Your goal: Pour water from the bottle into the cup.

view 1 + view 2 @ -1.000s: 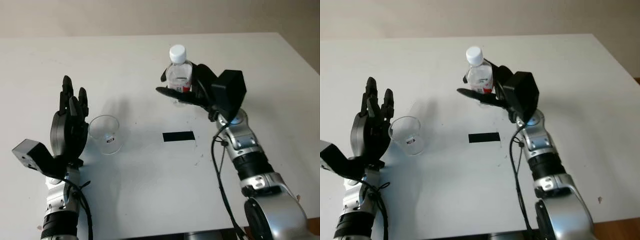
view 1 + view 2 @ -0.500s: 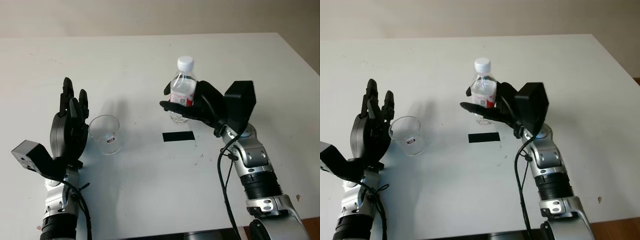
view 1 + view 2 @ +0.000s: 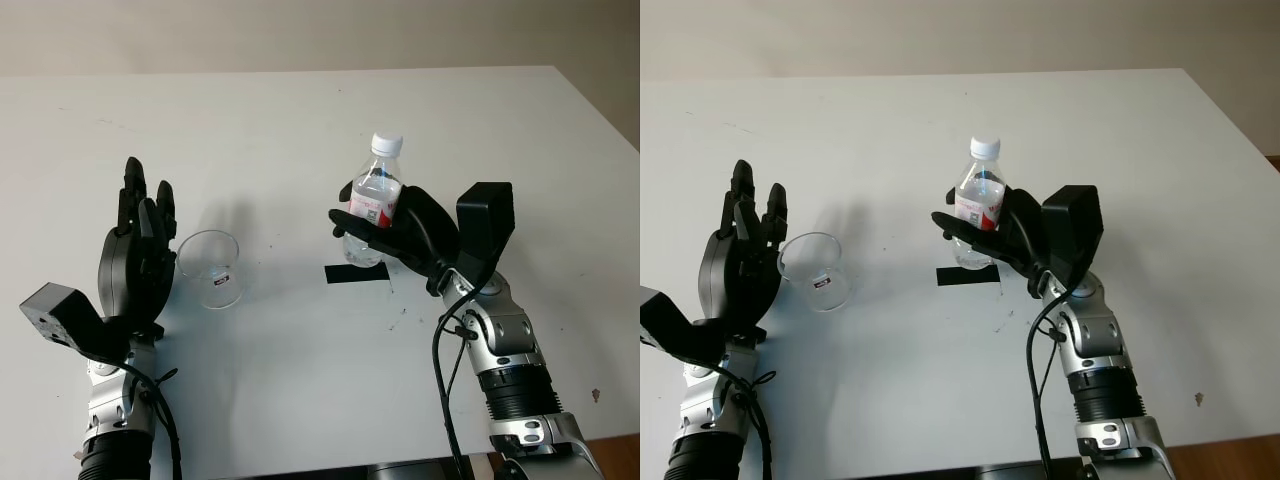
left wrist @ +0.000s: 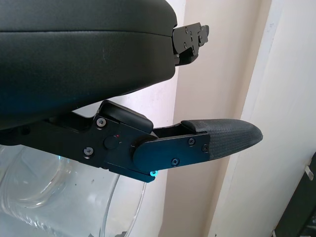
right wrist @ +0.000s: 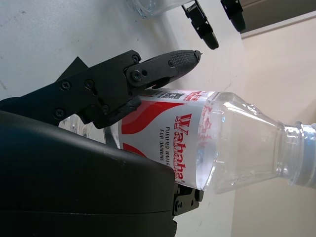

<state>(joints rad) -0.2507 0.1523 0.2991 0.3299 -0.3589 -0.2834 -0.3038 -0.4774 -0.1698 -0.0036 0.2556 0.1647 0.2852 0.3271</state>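
Right hand (image 3: 400,228): black fingers (image 5: 148,74) clamped around the red-and-white label of a clear plastic water bottle with a white cap (image 3: 373,198). Bottle held off the white table (image 3: 300,130), roughly upright, leaning slightly, cap on, above a black rectangular strip (image 3: 356,273) lying on the tabletop.

Left hand (image 3: 138,262): open, holding nothing, upright with fingers (image 3: 140,195) pointing away from the robot, standing just beside a clear plastic cup (image 3: 211,268); whether palm and cup wall touch cannot be told.

Cup: upright on the table, well apart from the bottle, on the left side of the strip.
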